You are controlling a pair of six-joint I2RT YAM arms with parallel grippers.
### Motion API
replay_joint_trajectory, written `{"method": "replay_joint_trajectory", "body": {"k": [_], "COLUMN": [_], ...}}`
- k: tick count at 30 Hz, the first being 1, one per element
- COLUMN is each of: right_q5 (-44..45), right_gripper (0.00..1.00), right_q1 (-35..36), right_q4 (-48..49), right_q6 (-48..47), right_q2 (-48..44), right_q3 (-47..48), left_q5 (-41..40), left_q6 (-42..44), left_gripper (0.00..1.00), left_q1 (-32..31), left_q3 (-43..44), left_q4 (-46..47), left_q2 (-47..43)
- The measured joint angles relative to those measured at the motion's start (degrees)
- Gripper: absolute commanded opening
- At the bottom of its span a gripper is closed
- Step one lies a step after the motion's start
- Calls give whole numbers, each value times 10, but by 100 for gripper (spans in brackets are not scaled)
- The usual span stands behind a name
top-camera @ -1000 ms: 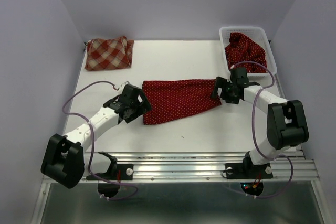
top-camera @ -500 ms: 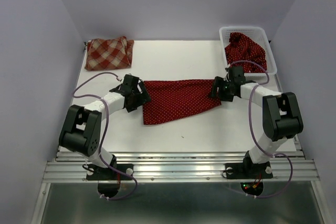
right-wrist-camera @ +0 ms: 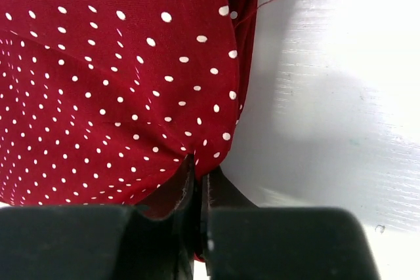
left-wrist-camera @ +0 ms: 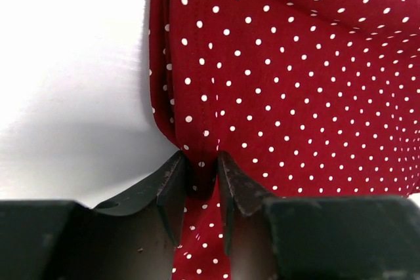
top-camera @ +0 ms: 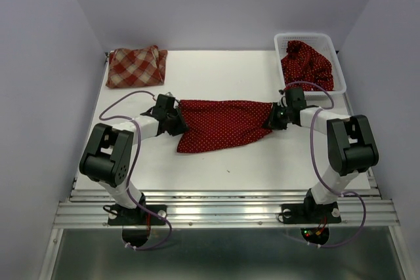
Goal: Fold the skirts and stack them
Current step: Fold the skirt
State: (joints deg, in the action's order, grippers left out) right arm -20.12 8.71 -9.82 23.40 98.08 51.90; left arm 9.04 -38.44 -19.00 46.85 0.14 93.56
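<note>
- dark red white-dotted cloth skirt [top-camera: 223, 124] lies spread flat mid white table [top-camera: 223, 162], with bare tabletop in front of and behind it
- thin soft fabric, lightly wrinkled
- left gripper [left-wrist-camera: 202, 162] has its jaws pinched on the skirt's bunched left edge
- right gripper [right-wrist-camera: 197, 165] has its jaws nipped nearly together on the right edge
- red-and-cream checked cloth skirt [top-camera: 134, 67] sits folded at the far-left corner
- second dotted skirt [top-camera: 305, 63] is heaped in white plastic mesh basket [top-camera: 308, 36], far right

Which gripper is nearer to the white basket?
The right. The right gripper sits just in front of the white basket, at the right end of the dotted skirt; the left gripper is at its left end.
</note>
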Motion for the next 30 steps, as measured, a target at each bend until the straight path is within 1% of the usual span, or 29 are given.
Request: {"method": "replay_joint_trajectory", "body": {"k": [2, 3, 5, 9, 14, 17, 18, 20, 24, 26, 29, 30], "right_q5": [-3, -3, -1, 28, 78, 109, 129, 149, 219, 240, 260, 266], "right_gripper": [1, 1, 0, 1, 1, 1, 1, 1, 0, 1, 1, 1], "right_q1": [0, 0, 0, 0, 6, 21, 34, 55, 110, 129, 142, 142], "right_q4": [-2, -3, -15, -86, -155, -203, -231, -250, -325, -349, -365, -371], "right_q6": [0, -1, -7, -31, -61, -79, -88, -93, -102, -101, -99, -99], "right_q2": [0, 0, -1, -11, -48, -62, -63, -63, -50, -40, -36, -36], "right_q3": [1, 2, 10, 66, 137, 178, 197, 220, 284, 313, 328, 328], "left_q5": [6, 9, 14, 23, 32, 42, 45, 50, 58, 63, 66, 66], "left_q6": [1, 0, 1, -3, -10, -13, -14, -16, -21, -23, -28, -28], "left_gripper": [33, 28, 26, 26, 26, 26, 26, 26, 26, 28, 39, 48], "left_q1": [0, 0, 0, 0, -10, -18, -21, -24, -32, -36, -38, -39], "left_q3": [-5, -7, -10, -12, -12, -12, -12, -12, -11, -7, -4, -3], "left_q4": [13, 17, 25, 33, 35, 41, 44, 50, 60, 61, 59, 57], "left_q2": [1, 1, 1, 4, 5, 10, 12, 15, 21, 25, 27, 27]}}
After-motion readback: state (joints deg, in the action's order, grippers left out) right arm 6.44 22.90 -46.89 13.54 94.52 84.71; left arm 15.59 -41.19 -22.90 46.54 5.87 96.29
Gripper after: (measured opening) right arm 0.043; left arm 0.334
